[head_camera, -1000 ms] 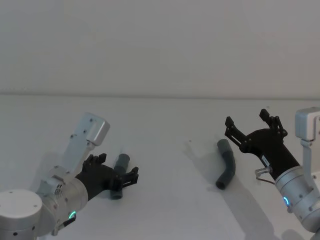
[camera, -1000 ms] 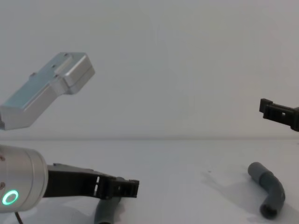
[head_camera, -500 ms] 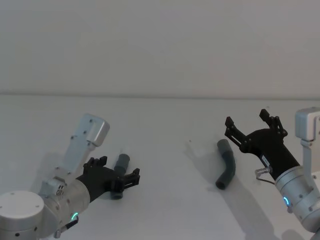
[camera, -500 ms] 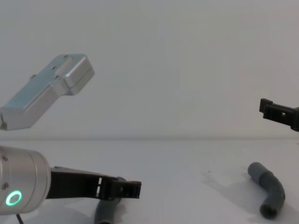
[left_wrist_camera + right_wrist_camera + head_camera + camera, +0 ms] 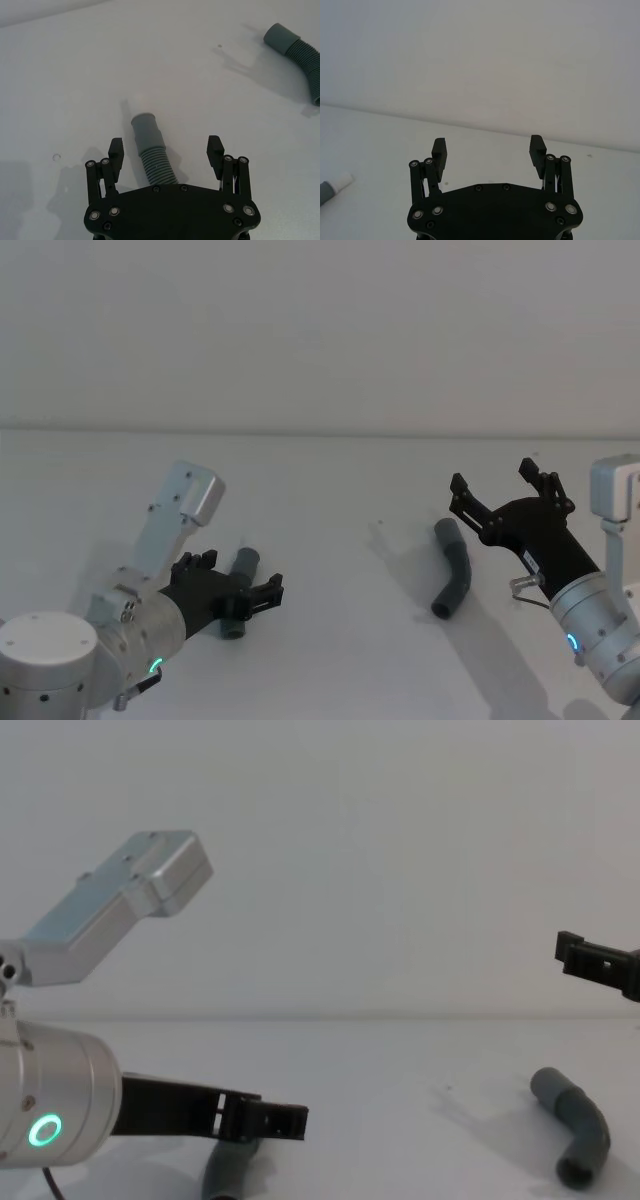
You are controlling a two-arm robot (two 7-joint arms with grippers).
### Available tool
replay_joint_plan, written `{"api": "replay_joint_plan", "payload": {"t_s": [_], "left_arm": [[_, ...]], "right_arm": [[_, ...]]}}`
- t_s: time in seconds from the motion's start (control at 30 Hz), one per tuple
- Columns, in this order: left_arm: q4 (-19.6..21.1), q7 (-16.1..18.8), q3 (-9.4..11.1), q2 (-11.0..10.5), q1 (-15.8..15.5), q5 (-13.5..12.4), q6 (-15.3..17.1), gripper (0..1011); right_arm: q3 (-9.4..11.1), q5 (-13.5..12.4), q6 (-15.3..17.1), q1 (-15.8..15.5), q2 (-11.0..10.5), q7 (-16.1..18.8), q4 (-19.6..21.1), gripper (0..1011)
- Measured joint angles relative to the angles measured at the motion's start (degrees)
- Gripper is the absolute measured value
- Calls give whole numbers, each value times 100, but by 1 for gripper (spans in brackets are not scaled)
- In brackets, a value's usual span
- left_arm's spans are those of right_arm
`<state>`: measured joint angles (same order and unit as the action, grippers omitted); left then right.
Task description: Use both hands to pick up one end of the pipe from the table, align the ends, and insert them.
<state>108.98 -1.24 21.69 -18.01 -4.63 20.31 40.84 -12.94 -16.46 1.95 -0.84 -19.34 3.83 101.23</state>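
Pipe (image 5: 243, 565) status, starting at the business end. The left gripper (image 5: 165, 146) is down low with its fingers (image 5: 116, 150) spread wide, one on each side of the left length (image 5: 155, 162). As far as I can tell they aren't touching it, and they sit just behind the smooth grey cuff (image 5: 145, 125) (sensible, since holding the ribbed part leaves the cuff free to mate).

The right gripper (image 5: 495, 478) hangs raised above the tabletop (image 5: 340, 540), near the bent right length (image 5: 455, 575). Its fingers (image 5: 439, 149) are also wide apart, with nothing between them. A white spigot tip (image 5: 342, 181) peeks in at the edge of the right wrist view.

Both lengths lie flat and well apart, one in front of each arm. My guess is that the left is about to clamp, and the right isn't lined up yet.
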Motion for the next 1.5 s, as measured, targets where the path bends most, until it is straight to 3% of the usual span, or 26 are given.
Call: {"api": "replay_joint_plan", "payload": {"t_s": [0.43, 1.37, 1.5], "left_arm": [[-135, 60, 13, 133, -68, -66, 218, 1001], [-530, -49, 3, 288, -224, -168, 112, 1001], [-550, -58, 5, 293, -234, -173, 103, 942]], "right_arm": [[0, 0, 0, 0, 0, 0, 0, 1002], [0, 0, 0, 0, 0, 0, 0, 1002], [0, 0, 0, 0, 0, 0, 0, 1002]]}}
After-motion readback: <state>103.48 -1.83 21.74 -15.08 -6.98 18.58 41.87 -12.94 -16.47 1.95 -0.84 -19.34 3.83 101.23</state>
